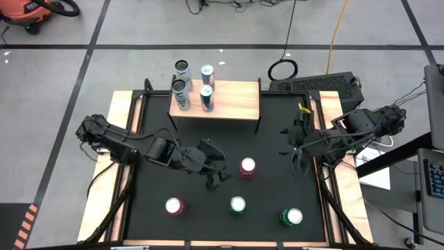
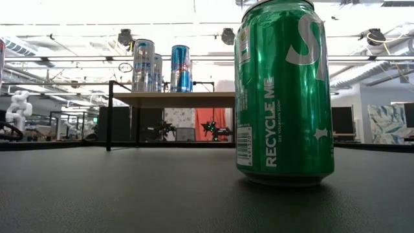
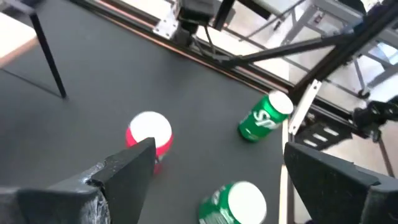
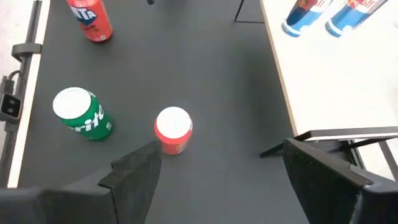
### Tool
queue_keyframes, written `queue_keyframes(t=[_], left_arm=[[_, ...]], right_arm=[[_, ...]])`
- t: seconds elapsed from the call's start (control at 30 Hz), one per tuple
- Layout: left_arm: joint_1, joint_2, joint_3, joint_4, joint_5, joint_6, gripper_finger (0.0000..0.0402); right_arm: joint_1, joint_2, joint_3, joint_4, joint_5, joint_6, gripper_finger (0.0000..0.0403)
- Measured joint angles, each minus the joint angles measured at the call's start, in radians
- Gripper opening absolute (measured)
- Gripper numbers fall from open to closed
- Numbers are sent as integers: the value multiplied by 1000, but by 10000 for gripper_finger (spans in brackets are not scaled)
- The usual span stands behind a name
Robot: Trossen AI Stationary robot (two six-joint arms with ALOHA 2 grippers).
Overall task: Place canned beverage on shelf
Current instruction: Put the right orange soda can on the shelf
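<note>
The shelf [image 1: 225, 101] stood at the far side of the black table [image 1: 270, 187], a light wood board on thin black legs. Four tall cans stood on its left part, close together: two silver cans [image 1: 182, 83] and two blue cans [image 1: 207, 87]. In the low view the cans on the shelf showed far off, behind the big green can [image 2: 284, 90] that stood very near that camera.

Four cans were still down on the table. A red can [image 1: 248, 167] stood near the middle, in front of the shelf and well apart from it. Nearer the front edge stood three more in a row: another red can [image 1: 174, 206] on the left, the big green can [image 1: 238, 204] in the middle, and another green can [image 1: 291, 217] on the right.

My left gripper [image 1: 216, 170] was low over the table, just to the left of the middle red can. My left fingers [image 3: 134, 165] were spread wide and held nothing. That red can [image 3: 149, 134] showed just past one finger, not between them.

My right gripper [image 1: 298, 161] hung by the right edge of the table, well apart from the cans. Its fingers [image 4: 134, 171] were spread wide too, and they held nothing.
</note>
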Motion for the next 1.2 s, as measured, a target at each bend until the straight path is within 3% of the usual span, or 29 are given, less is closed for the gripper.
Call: queue_keyframes(t=[0.3,0.73,0.93,1.2], left_arm=[[34,28,1,10,-3,187,358],[84,21,0,12,20,61,358],[84,22,0,11,21,67,358],[77,22,0,10,46,60,358]], right_arm=[[-5,6,0,50,-5,191,313],[-27,21,-18,71,3,197,313],[-9,-25,-204,176,-30,251,313],[-9,-143,-531,554,-52,276,313]])
